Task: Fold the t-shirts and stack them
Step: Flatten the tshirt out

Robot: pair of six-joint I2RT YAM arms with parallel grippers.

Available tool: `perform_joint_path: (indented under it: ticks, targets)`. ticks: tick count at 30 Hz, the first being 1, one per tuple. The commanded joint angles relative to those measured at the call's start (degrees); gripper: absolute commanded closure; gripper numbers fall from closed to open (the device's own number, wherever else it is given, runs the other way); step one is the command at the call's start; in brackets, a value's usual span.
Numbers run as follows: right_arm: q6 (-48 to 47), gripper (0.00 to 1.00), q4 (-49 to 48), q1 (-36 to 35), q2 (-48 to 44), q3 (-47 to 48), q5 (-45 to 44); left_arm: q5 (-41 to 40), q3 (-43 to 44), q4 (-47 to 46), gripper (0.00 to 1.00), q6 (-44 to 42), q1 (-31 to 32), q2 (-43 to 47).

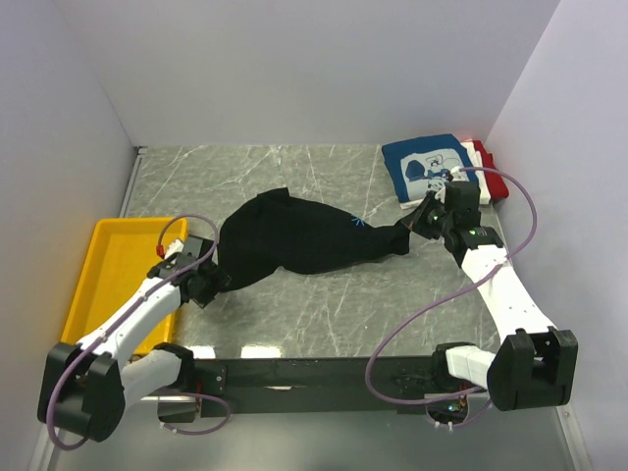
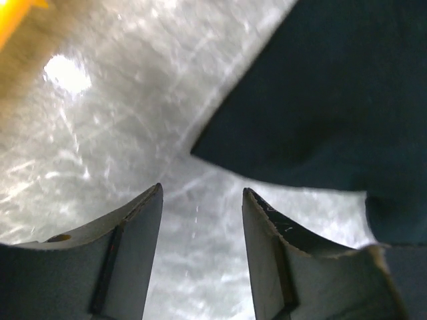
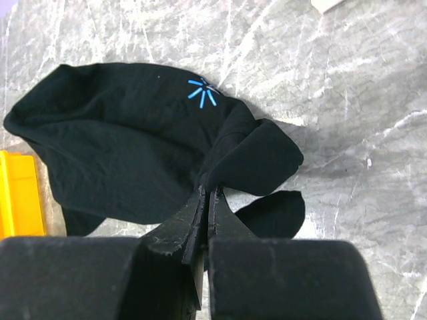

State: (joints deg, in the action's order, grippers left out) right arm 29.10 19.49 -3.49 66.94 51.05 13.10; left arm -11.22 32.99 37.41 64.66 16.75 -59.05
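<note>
Around us: we work on a grey marble table [image 1: 294, 324] walled in by white panels. A yellow tray [image 1: 103, 270] sits at its left edge, and a folded stack sits at the far right.
In the way: our left forearm crosses the tray's near right corner. Our right wrist sits just in front of the stack, partly covering its near edge.
Black t-shirt [image 1: 294, 240]: it lies crumpled and unfolded mid-table, stretched between our two grippers. Its left end is bunched near the tray.
Right gripper [image 3: 207, 193]: the fingers are pressed together on a pinched fold at the shirt's right end, and loose flaps spill to either side of them.
Left gripper [image 2: 202, 193]: the fingers stand apart over bare marble. The shirt's dark edge lies just beyond the tips and beside the right finger, and nothing is between the fingers.
Stack: the blue t-shirt [image 1: 427, 167] is on top, with the white t-shirt [image 1: 471, 154] and the red t-shirt [image 1: 488, 159] showing as edges at its right side.
Tray: we see its yellow floor and rim, well apart from the stack.
Marks: the black cloth carries a small blue starburst [image 3: 203, 91], facing up near the right gripper. The blue tee carries a white cartoon print, and we can read no lettering on it.
</note>
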Motion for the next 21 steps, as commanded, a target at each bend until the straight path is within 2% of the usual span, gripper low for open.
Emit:
perform_joint_path:
  ticks: [1, 8, 16, 19, 21]
  targets:
    - [0.08, 1.00, -2.96, -0.03, -0.23, 0.19, 0.87, -5.30, 0.93, -4.27, 0.43, 2.48, 0.21, -2.91]
    - [-0.10, 1.00, -3.40, -0.03, -0.58, -0.16, 1.40, -6.09, 2.95, -8.74, 0.43, 1.26, 0.38, -11.95]
    - [-0.19, 1.00, -3.31, -0.03, -0.84, 0.02, 1.13, -5.65, 1.90, -13.24, 0.42, 0.64, 1.61, -16.45]
    - [-0.19, 1.00, -3.49, -0.03, -0.93, 0.11, 1.49, -6.18, 2.51, -13.41, 0.44, 0.81, 2.14, -18.90]
    - [-0.27, 1.00, -3.40, -0.03, -0.84, 0.19, 1.40, -6.97, 3.13, -13.41, 0.49, 0.90, 2.49, -20.13]
